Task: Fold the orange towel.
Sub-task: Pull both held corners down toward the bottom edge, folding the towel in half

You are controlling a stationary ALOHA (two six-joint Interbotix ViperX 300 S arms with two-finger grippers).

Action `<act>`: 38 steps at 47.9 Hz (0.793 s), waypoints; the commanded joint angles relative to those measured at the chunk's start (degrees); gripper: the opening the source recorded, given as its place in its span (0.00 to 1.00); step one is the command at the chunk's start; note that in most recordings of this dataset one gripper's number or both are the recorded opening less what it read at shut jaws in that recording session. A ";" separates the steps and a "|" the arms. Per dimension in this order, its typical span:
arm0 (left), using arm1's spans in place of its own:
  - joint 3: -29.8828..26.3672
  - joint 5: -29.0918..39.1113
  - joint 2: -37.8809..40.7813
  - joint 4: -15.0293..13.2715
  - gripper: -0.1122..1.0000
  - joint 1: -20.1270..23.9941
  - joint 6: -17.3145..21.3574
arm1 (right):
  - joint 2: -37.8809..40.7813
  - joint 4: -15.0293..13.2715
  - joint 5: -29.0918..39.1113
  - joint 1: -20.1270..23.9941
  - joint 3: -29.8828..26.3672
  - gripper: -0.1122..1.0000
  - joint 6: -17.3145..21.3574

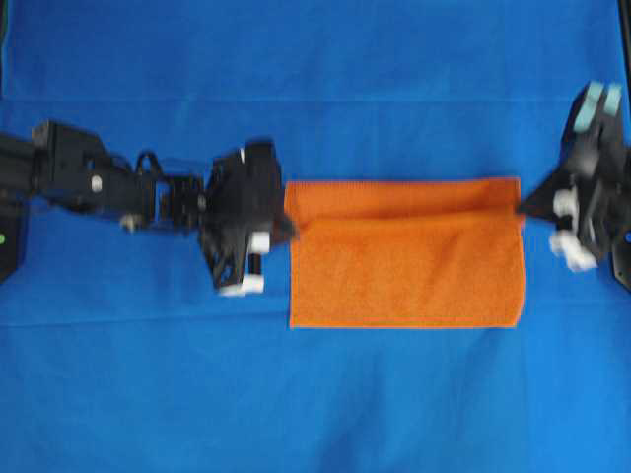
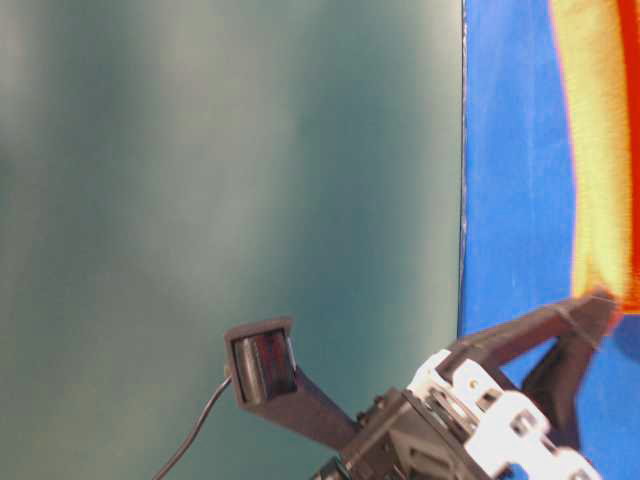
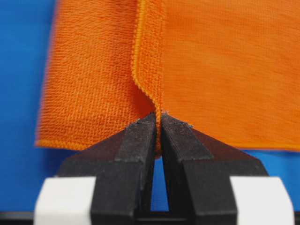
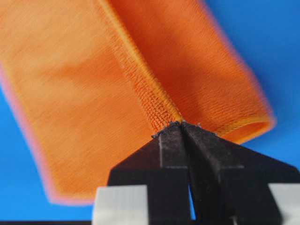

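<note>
While the towel (image 1: 404,261) lies partly folded on the blue cloth (image 1: 315,394), left gripper (image 1: 289,233) is pinched closed on the towel's left end, right gripper (image 1: 523,209) likewise on its right end.

Plain orange towel (image 1: 404,258) on blue table cover (image 1: 315,394).

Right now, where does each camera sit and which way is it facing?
Overhead: above, looking straight down on the orange towel, left gripper, right gripper.
Table-level: low, turned sideways, left gripper pinching the towel's end.
Left wrist: behind its shut gripper, facing the towel edge.
Right wrist: behind its shut gripper, same.
Shared: both wrist views show a pinched hem.
</note>
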 commanded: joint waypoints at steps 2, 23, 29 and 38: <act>-1.23 -0.09 -0.79 0.00 0.11 -3.34 -0.09 | 0.35 3.08 -0.09 5.89 -0.53 0.11 0.88; -1.32 1.23 -0.35 0.00 0.11 -8.44 -0.97 | 7.12 4.13 -1.93 20.30 -0.97 0.11 9.76; -1.32 1.67 -0.35 0.00 0.11 -8.53 -0.97 | 8.96 4.13 -3.16 21.71 -1.41 0.11 9.84; -1.49 1.67 -0.26 0.00 0.11 -8.53 -0.97 | 10.55 4.31 -3.16 23.03 -1.93 0.11 10.28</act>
